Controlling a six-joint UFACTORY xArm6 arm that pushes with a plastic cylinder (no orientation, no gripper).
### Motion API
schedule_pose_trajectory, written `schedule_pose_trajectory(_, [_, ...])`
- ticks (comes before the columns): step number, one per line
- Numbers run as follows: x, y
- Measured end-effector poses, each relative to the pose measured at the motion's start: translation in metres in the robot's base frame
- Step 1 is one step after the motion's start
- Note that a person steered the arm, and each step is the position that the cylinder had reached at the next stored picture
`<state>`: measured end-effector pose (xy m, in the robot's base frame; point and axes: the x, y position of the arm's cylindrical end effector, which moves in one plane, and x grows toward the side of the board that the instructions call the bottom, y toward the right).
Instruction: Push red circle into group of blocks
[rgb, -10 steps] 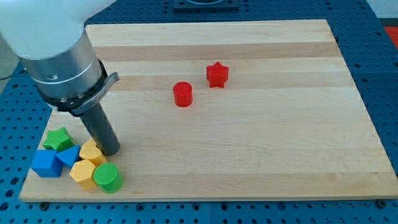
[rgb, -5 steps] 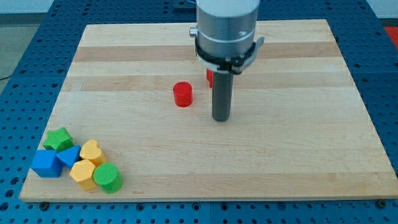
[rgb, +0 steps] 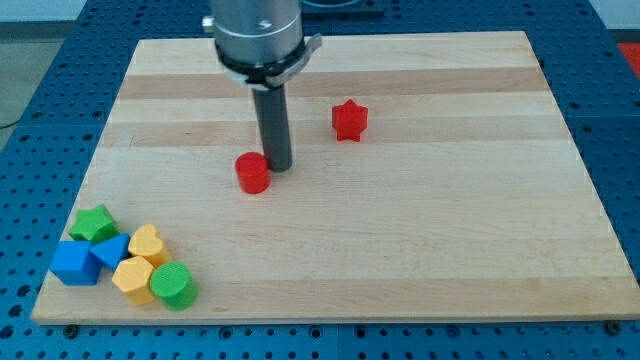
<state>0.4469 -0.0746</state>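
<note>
OK, my tip (rgb: 277, 166) is sitting just at the upper-right edge of the red circle (rgb: 253, 172), touching it or nearly so; the contact itself is too tight to call. No pincer on this rig, only the dark rod, so nothing is being gripped. The arm body is running off the view's top, upper part cut off.

The red circle is lying left of centre on the wooden desk (rgb: 420, 240), well apart from the group in the bottom-left corner. The red star (rgb: 350, 120) is sitting alone to the upper right of the rod.

Group: green star (rgb: 94, 223), blue cube (rgb: 73, 263), a second blue block (rgb: 110, 251) wedged and partly hidden, shape unclear, yellow heart (rgb: 148, 243), yellow hexagon (rgb: 133, 279), green cylinder (rgb: 174, 286). All are packing together, touching neighbours.
</note>
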Motion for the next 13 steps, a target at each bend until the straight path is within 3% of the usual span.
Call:
schedule_pose_trajectory(2, [0.04, -0.047])
schedule_pose_trajectory(4, [0.046, -0.095])
schedule_pose_trajectory(6, [0.005, -0.102])
schedule_pose_trajectory(8, [0.024, -0.133])
schedule_pose_trajectory(13, [0.047, -0.139])
